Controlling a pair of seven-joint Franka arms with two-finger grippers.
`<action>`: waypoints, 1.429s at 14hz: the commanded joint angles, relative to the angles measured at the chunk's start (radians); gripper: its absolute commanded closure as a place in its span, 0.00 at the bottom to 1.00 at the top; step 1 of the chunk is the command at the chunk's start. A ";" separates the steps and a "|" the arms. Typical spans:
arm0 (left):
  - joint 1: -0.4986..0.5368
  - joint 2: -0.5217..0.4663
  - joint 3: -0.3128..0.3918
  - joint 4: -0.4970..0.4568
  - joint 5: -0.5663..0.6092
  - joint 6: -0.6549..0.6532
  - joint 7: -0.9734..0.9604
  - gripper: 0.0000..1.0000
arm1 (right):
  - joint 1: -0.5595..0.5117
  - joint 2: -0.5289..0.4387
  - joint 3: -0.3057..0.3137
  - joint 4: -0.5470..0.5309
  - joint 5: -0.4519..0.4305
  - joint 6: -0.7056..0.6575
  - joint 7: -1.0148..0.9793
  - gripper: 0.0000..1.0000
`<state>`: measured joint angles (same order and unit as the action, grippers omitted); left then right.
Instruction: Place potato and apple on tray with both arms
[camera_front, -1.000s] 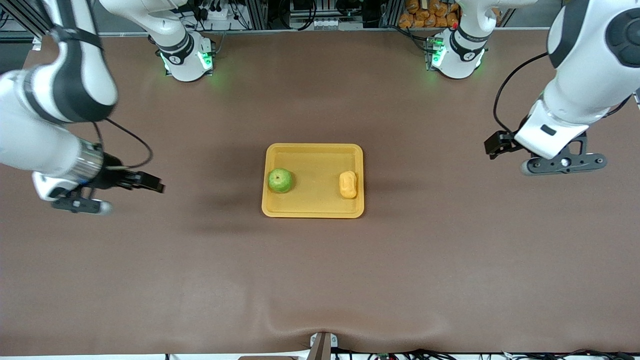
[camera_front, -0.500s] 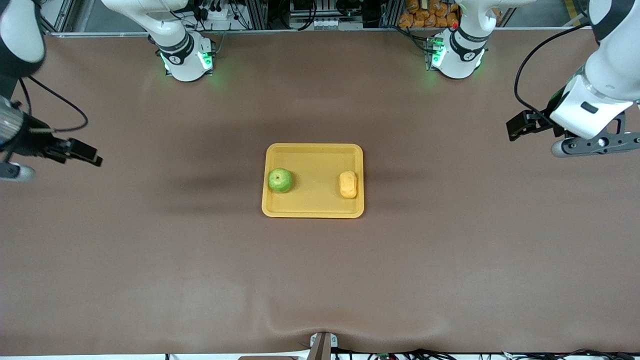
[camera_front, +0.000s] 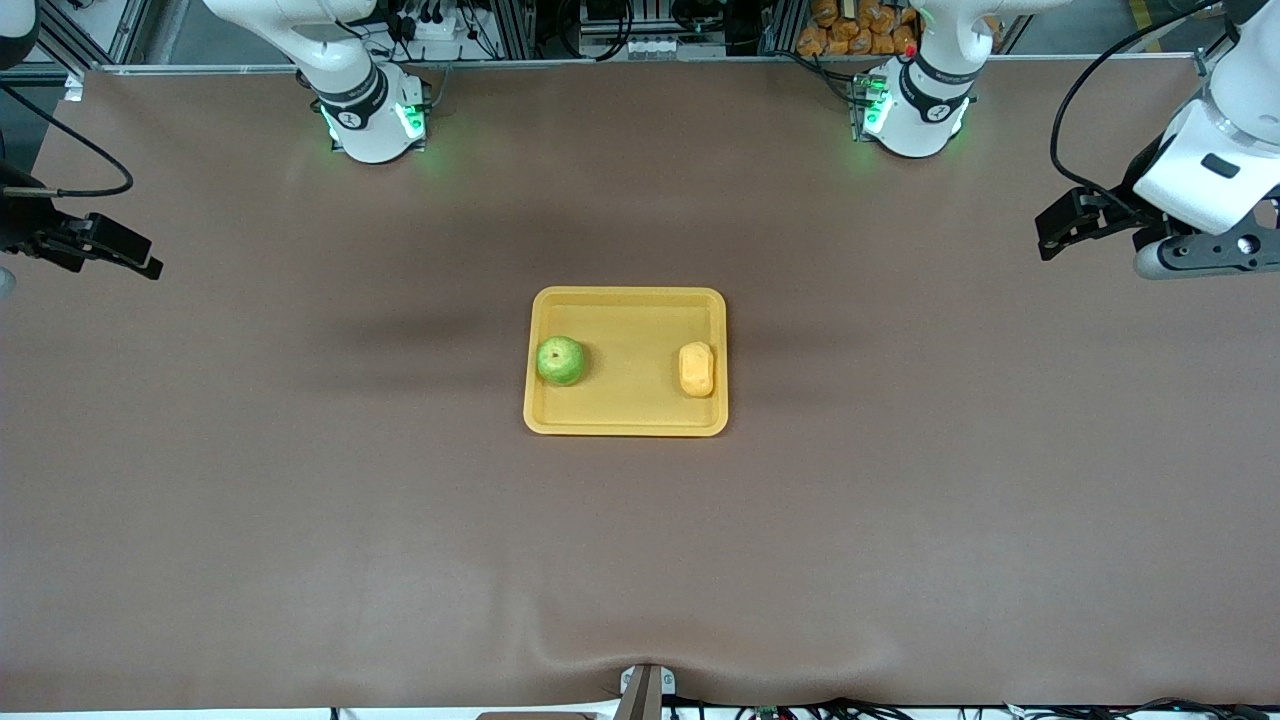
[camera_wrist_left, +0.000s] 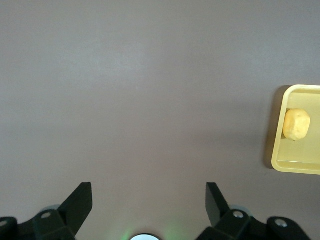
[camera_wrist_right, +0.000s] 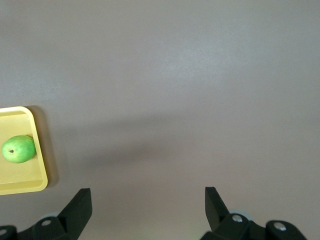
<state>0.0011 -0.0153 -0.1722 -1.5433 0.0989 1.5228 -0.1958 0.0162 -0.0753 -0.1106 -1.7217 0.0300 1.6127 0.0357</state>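
Note:
The yellow tray (camera_front: 630, 350) lies at the middle of the table. The green apple (camera_front: 560, 360) sits in it at the right arm's end, and the yellow-orange potato (camera_front: 696, 369) at the left arm's end. My left gripper (camera_front: 1050, 232) is open and empty, up over bare table at the left arm's end. My right gripper (camera_front: 140, 258) is open and empty over bare table at the right arm's end. The left wrist view shows its open gripper (camera_wrist_left: 149, 192), the tray's rim (camera_wrist_left: 280, 160) and the potato (camera_wrist_left: 296, 124). The right wrist view shows its open gripper (camera_wrist_right: 148, 192), the tray's rim (camera_wrist_right: 40, 165) and the apple (camera_wrist_right: 18, 149).
The arm bases with green lights (camera_front: 375, 120) (camera_front: 905, 115) stand along the table edge farthest from the front camera. The brown table cover has a wrinkle (camera_front: 640, 650) at the near edge. Brown cover surrounds the tray on all sides.
Both arms have drawn away from the tray toward their own ends of the table and risen. The apple, potato and tray have not moved.

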 joint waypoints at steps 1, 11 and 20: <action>0.005 -0.045 0.008 -0.020 -0.051 -0.029 0.023 0.00 | -0.022 -0.018 0.020 0.034 -0.021 -0.069 0.010 0.00; -0.067 -0.140 0.099 -0.075 -0.064 -0.069 0.041 0.00 | -0.039 0.011 0.017 0.070 0.030 -0.067 0.001 0.00; -0.072 -0.098 0.095 -0.049 -0.054 -0.069 0.069 0.00 | -0.004 0.065 0.017 0.091 0.036 -0.022 0.003 0.00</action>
<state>-0.0645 -0.1243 -0.0798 -1.6055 0.0523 1.4584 -0.1461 0.0073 -0.0258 -0.0902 -1.6585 0.0557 1.5995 0.0386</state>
